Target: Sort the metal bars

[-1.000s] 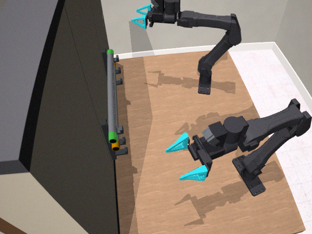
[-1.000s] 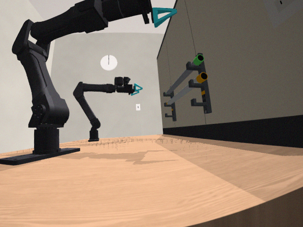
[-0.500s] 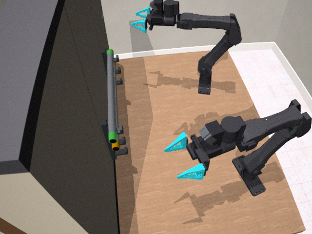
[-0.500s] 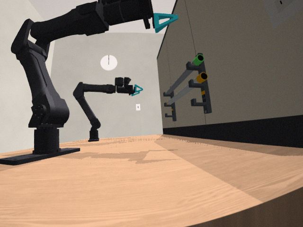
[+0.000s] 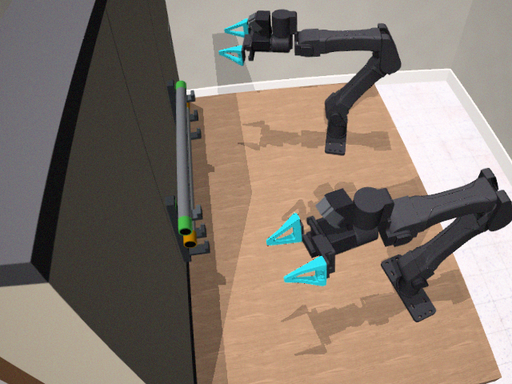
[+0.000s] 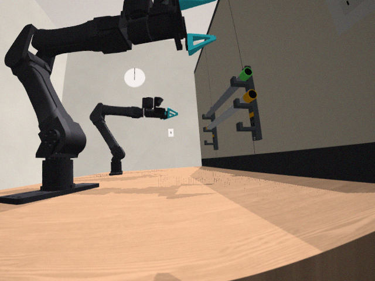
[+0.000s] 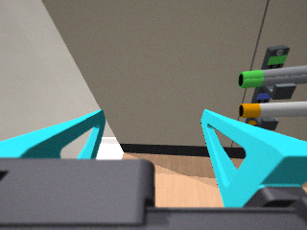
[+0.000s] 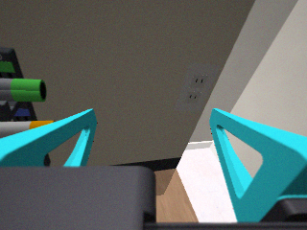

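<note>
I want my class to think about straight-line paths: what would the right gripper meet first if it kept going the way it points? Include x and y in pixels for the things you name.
Probably the plain wall (image 5: 136, 62) (image 6: 302, 75) (image 7: 144, 62) (image 8: 134, 57) ahead of the right gripper (image 5: 222, 41) (image 6: 216, 19) (image 8: 153, 115); the green-ended bar (image 5: 182, 153) (image 6: 224, 96) (image 7: 285, 76) (image 8: 29, 90) seems off to its left, though depth is hard to judge.
</note>
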Robot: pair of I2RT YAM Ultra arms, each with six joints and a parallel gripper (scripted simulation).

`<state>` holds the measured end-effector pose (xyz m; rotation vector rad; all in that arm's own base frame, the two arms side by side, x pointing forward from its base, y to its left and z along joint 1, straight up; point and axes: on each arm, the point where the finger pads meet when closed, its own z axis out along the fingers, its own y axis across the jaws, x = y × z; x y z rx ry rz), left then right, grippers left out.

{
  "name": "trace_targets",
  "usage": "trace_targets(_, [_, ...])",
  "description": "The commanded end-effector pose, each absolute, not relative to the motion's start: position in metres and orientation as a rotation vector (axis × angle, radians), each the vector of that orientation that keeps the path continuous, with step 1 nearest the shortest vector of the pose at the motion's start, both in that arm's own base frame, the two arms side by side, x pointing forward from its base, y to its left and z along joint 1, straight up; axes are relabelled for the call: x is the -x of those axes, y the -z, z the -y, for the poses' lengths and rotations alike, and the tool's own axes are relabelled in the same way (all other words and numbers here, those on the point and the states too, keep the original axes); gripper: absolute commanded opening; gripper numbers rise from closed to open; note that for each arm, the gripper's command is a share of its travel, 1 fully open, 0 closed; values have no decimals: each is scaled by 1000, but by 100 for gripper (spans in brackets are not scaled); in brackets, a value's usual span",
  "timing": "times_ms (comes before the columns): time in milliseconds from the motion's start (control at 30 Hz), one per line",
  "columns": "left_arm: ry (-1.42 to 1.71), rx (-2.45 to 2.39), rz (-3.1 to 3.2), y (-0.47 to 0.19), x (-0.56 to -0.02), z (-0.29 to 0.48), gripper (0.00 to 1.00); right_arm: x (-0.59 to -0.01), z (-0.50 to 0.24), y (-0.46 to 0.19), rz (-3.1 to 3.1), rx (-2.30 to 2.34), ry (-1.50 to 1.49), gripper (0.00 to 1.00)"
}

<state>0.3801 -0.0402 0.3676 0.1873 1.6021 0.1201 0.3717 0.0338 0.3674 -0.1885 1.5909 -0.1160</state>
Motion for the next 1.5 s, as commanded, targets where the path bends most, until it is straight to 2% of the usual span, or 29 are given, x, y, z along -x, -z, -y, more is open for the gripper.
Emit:
trace_targets(0, [-178, -227, -1541, -377, -372, 46, 100, -362, -40, -377, -1531, 234, 169, 100])
trace_targets(1467, [-530, -677, -1395, -331, -352, 134, 100, -324, -112, -331, -1366, 694, 503, 100])
